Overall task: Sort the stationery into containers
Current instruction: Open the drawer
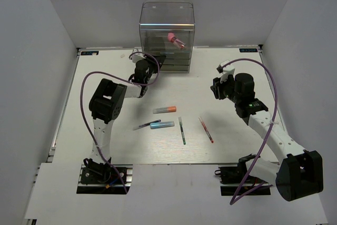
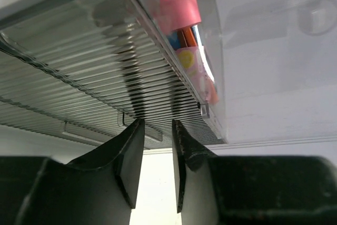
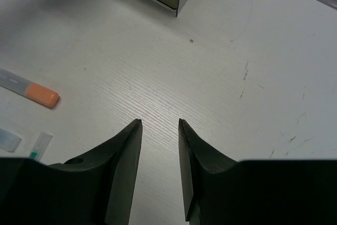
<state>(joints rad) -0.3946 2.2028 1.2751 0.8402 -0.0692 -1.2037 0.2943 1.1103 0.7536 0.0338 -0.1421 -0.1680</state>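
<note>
Right wrist, orange-and-grey marker [image 3: 30, 89] cut off

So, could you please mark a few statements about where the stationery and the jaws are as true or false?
1. The stubby pink-red tube lies inside the clear drawer box. True.
2. The right arm's jaws hold the orange-and-grey marker. False: they stand open and empty, and the marker lies on the table.
3. Five stationery items lie loose on the table. True.
4. The thin red pen lies left of the light blue marker. False: it lies to the marker's right.
</note>
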